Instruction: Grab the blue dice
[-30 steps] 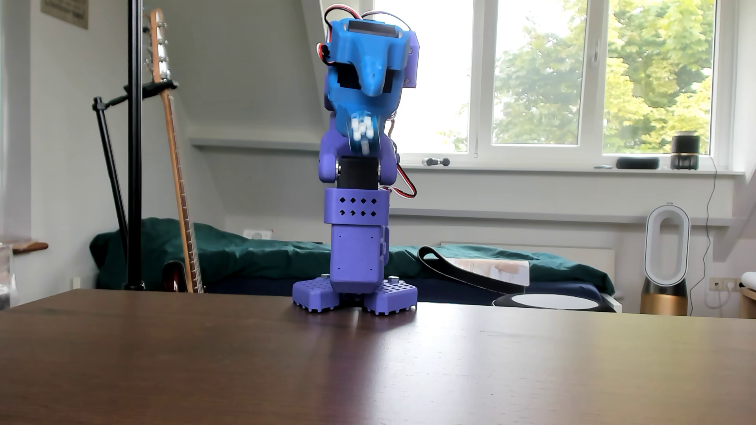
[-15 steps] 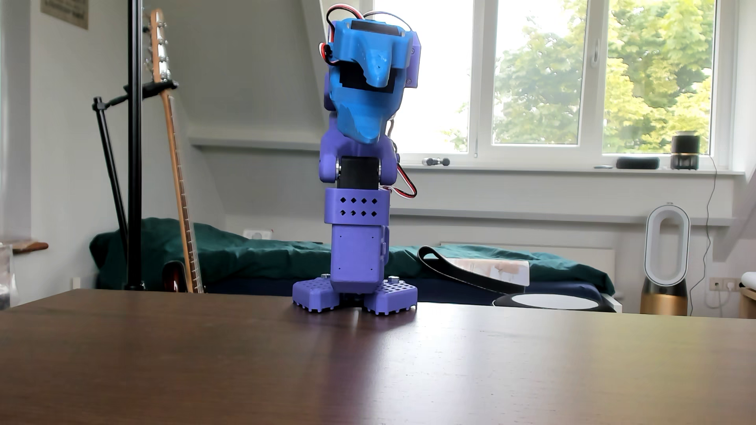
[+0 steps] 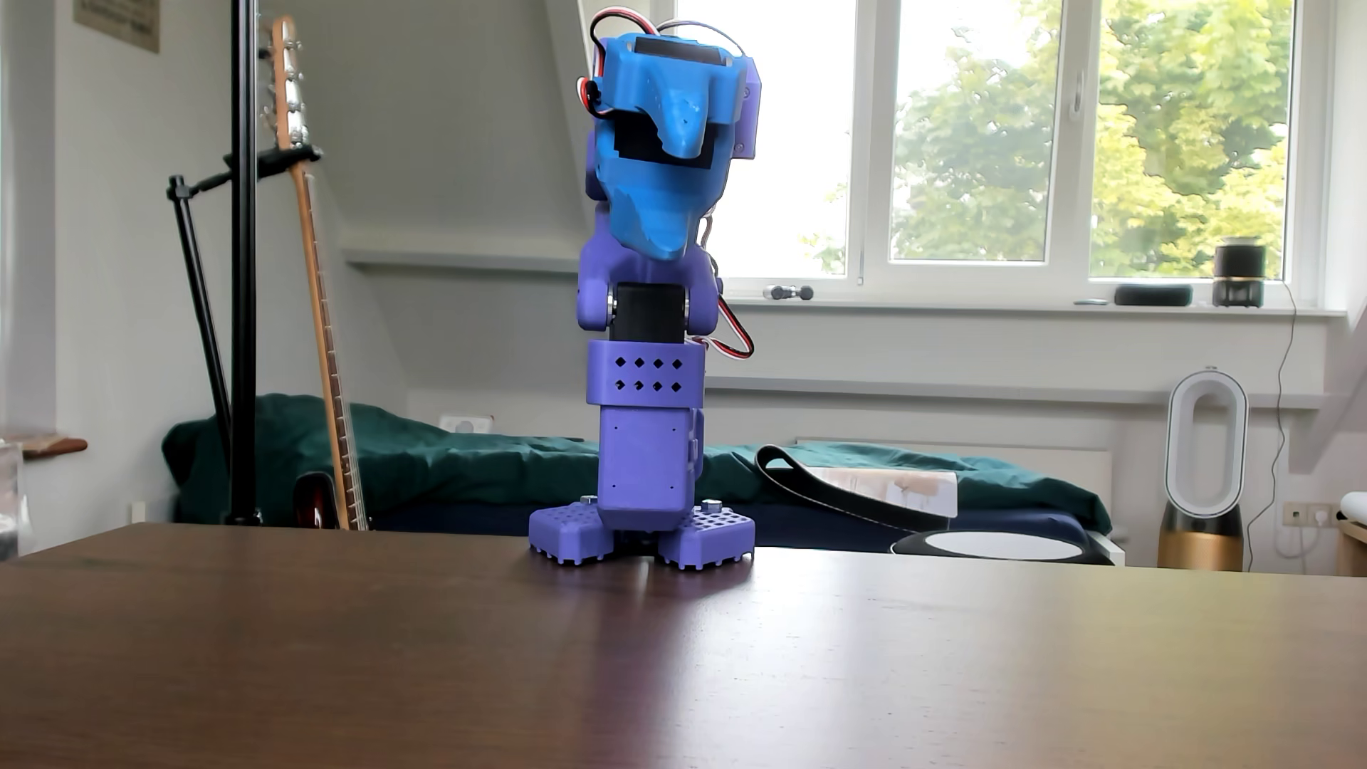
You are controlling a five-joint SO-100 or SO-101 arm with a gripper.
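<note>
Purple arm (image 3: 645, 414): folded upright at frame centre, on a dark wooden table (image 3: 666, 665).
Gripper (image 3: 669, 251): bright blue, pointing down, fingers apart.
Blue dice: not visible anywhere.

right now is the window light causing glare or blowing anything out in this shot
In the other view, the window is overexposed, sky washed white; the folded arm is backlit yet readable; a soft sheen lies on the dark table; the room behind looks slightly soft. No die shows.
</note>
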